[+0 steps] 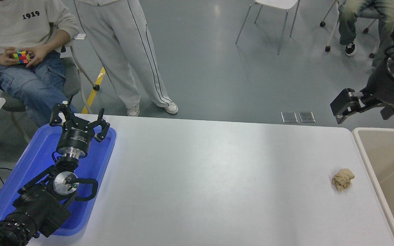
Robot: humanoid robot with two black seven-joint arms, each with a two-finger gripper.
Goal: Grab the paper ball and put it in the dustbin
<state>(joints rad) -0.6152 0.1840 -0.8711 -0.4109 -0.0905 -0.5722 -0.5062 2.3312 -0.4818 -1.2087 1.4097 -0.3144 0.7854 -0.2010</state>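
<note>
The paper ball (343, 179), a tan crumpled wad, lies on the white table (217, 177) near its right edge, just left of the dustbin. The dustbin (362, 146) is a beige bin with a cream rim, cut off by the picture's right edge. My right gripper (343, 106) hangs in the air past the table's far right corner, well beyond the ball and touching nothing; its side-on view hides whether it is open. My left gripper (78, 119) is parked over the blue tray at the lower left, open and empty.
A shallow blue tray (29, 171) lies at the table's left end under the left arm. One person sits at the far left with a colour cube (21, 56), another stands beside them. Chairs stand further back.
</note>
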